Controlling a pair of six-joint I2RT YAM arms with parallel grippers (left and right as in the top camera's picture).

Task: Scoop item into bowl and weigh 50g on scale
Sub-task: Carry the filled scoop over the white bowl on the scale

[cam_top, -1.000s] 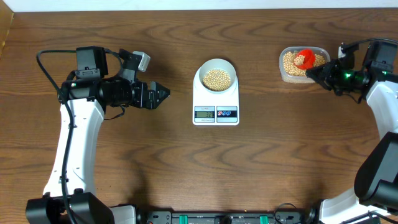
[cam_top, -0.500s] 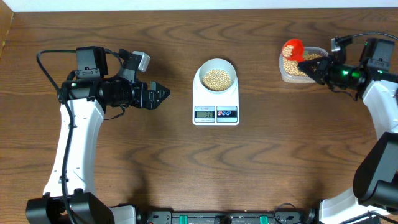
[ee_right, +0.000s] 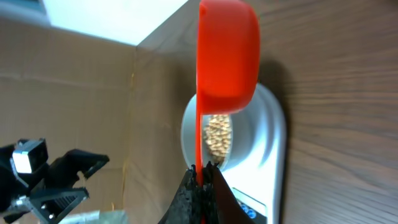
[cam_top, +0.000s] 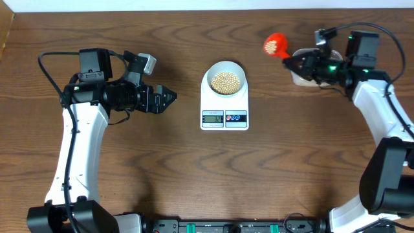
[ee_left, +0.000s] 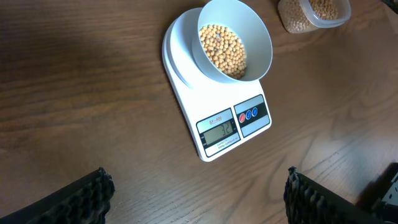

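Observation:
The white scale (cam_top: 213, 103) stands mid-table with the pale bowl (cam_top: 210, 72) on it, and tan beans (cam_top: 226, 81) fill the bowl's bottom. My right gripper (cam_top: 289, 61) is shut on the thin handle of a red scoop (cam_top: 275, 44), which hangs in the air between the clear tub and the bowl; some tan shows in its cup. In the right wrist view the scoop (ee_right: 227, 56) sits above the gripper (ee_right: 202, 171), with the bowl (ee_right: 249, 134) behind. My left gripper (cam_top: 169, 98) stands open and empty left of the scale (ee_left: 186, 93), well apart from it.
The clear tub (cam_top: 298, 77) of beans sits at the back right, mostly hidden under my right arm; the left wrist view shows the tub (ee_left: 292, 18) beyond the bowl (ee_left: 255, 37). A cardboard wall (cam_top: 5, 32) edges the table's left side.
My right gripper has lifted the red scoop out of the tub and carried it left toward the bowl. The left arm has not moved.

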